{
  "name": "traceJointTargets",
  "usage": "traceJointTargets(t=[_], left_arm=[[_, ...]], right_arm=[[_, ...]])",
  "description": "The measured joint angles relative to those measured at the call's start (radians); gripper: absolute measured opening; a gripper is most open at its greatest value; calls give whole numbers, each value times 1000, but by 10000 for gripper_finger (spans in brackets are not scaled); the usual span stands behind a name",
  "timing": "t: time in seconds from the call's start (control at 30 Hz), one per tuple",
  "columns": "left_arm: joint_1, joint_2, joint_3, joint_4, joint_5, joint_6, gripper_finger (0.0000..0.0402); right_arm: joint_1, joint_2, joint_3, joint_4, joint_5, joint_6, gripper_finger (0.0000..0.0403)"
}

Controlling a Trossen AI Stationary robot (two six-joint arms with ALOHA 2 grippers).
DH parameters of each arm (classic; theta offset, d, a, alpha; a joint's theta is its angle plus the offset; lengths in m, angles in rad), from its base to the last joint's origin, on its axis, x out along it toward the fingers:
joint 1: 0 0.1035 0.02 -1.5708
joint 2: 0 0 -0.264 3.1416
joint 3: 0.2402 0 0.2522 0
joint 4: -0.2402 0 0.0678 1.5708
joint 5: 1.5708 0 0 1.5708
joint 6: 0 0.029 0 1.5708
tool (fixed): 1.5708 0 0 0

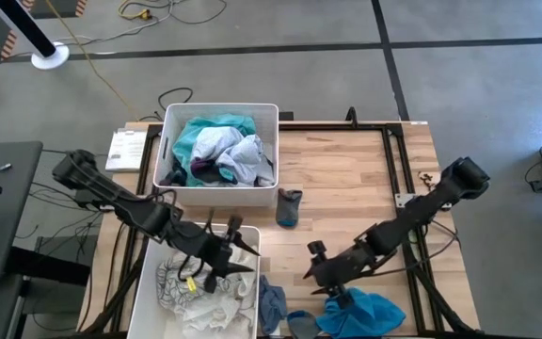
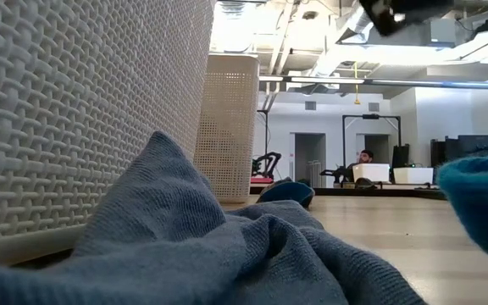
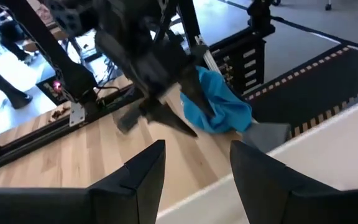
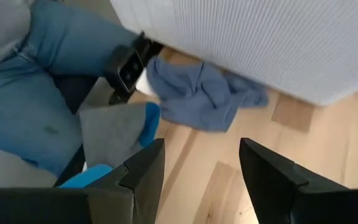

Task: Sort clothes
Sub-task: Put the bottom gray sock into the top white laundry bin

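The far white bin (image 1: 269, 118) holds teal, white and dark clothes (image 1: 219, 151). The near white bin (image 1: 147, 282) holds pale clothes (image 1: 196, 297). My left gripper (image 1: 231, 247) is open and empty over the near bin's right rim (image 3: 328, 162). My right gripper (image 1: 316, 273) is open and empty above the table, just left of a bright blue garment (image 1: 365, 313) lying at the near edge. A grey-blue garment (image 4: 197, 93) lies on the table against the near bin's right wall. A grey sock with a blue toe (image 4: 120, 130) lies beside it.
A small grey sock (image 1: 289, 207) stands on the wood between the bins and the right arm. A person in jeans (image 4: 30, 93) is at the table's near edge. A black frame (image 1: 393, 141) runs along the table's far and right sides.
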Motion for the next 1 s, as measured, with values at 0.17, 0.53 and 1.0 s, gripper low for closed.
traceJointTargets(t=[0.17,0.53,1.0], left_arm=[[0,38,0,74,35,3,176],[10,101,3,229,102,22,176],[11,101,3,300,176,15,176]], right_arm=[[0,75,0,42,-46,36,219],[7,209,0,199,-220,115,219],[13,346,0,415,-267,148,219]])
